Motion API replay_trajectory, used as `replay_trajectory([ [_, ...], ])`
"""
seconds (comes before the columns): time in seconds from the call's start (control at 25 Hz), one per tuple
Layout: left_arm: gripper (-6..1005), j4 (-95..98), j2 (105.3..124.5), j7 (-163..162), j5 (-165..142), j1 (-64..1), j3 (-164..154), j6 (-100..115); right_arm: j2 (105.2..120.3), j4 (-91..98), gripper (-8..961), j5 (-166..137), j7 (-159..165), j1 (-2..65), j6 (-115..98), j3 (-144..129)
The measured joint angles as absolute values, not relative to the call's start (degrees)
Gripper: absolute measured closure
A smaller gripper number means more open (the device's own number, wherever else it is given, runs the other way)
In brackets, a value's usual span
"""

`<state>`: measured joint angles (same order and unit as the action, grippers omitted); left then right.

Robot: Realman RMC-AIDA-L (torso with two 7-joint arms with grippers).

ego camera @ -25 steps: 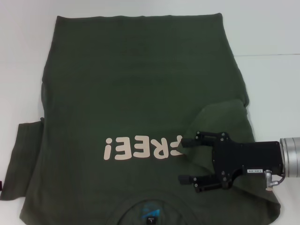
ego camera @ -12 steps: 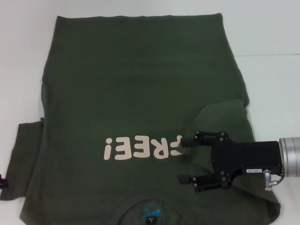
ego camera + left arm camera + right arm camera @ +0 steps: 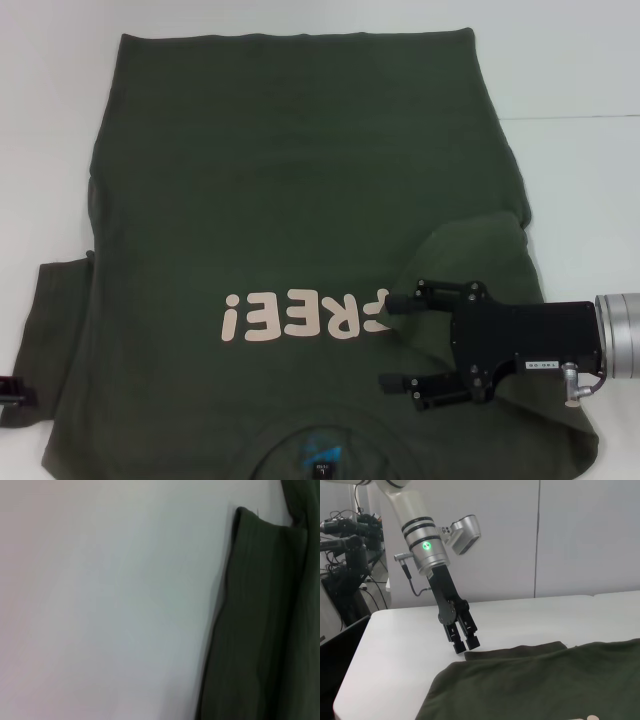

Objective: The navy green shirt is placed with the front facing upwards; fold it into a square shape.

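Navy green shirt point(image 3: 290, 200): front up, collar toward the robot and cut off, one sleeve folded in, hiding the lettering's first letter. Right gripper point(image 3: 392, 340): spread wide above that sleeve. Left gripper point(image 3: 466, 646): fingers well apart at the other sleeve's edge; nothing gripped.

A white table point(image 3: 570, 80) carries the navy green shirt point(image 3: 290, 200), spread flat, lettering up.

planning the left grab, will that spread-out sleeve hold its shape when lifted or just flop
Probably flops. The navy green shirt already lies creased where its right sleeve is folded in beside the right gripper, so the cloth looks limp. The left sleeve lies thin and flat by the left gripper, so it likely drapes and drags the body along.
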<state>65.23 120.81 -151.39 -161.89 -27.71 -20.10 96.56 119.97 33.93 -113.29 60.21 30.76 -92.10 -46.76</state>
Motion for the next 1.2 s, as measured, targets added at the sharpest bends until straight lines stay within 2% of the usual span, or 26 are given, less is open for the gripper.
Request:
replay_trajectory([
  [0.48, 233, 63.7, 120.75, -151.3, -161.8, -27.8, -20.2, 95.1, 119.97, 33.9, 55, -113.3, 60.2, 30.8, -92.4, -46.8],
  [1.2, 342, 61.5, 120.63, -151.3, -161.6, -29.4, -20.3, 94.8, 119.97, 33.9, 54, -113.3, 60.2, 30.6, -92.6, -46.8],
])
